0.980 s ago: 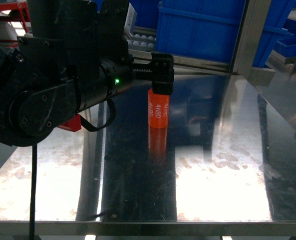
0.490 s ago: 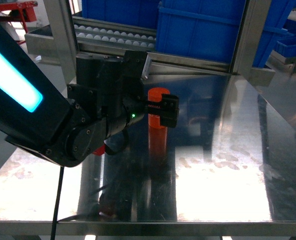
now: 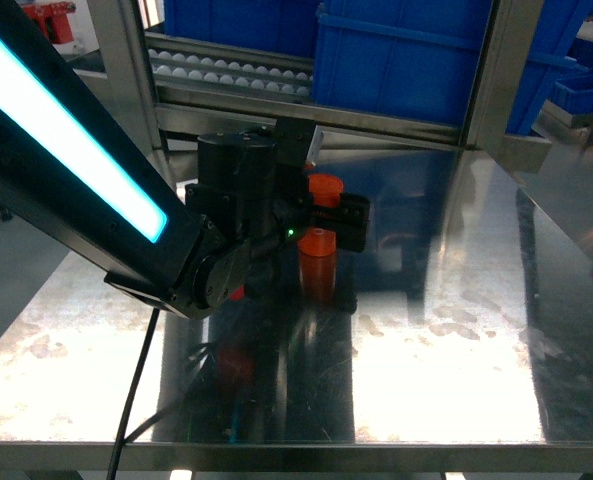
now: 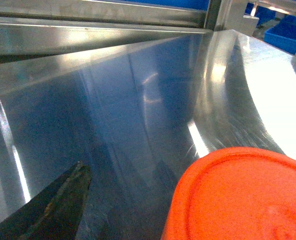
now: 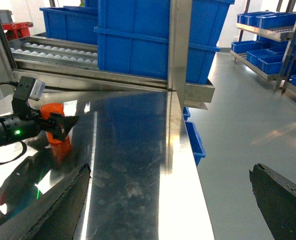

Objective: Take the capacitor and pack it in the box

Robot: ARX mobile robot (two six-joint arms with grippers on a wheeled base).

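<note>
Capacitor [image 3: 321,215] upright on table [image 3: 456,340], left gripper's [image 3: 338,222] fingers around it.

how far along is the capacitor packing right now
Early stage. Nothing looks packed: no pink box shows in any view. Not yet in hand: the left gripper is around the orange capacitor on the steel table, not yet lifted. The right gripper hangs open. Left: gripping, carrying and boxing.

Shiny steel table [image 3: 446,340] up front, super reflective. Blue plastic bins [image 3: 406,55] stacked far side. Roller conveyor [image 3: 231,72] far left. More blue bins on shelving [image 5: 267,30] far right.
</note>
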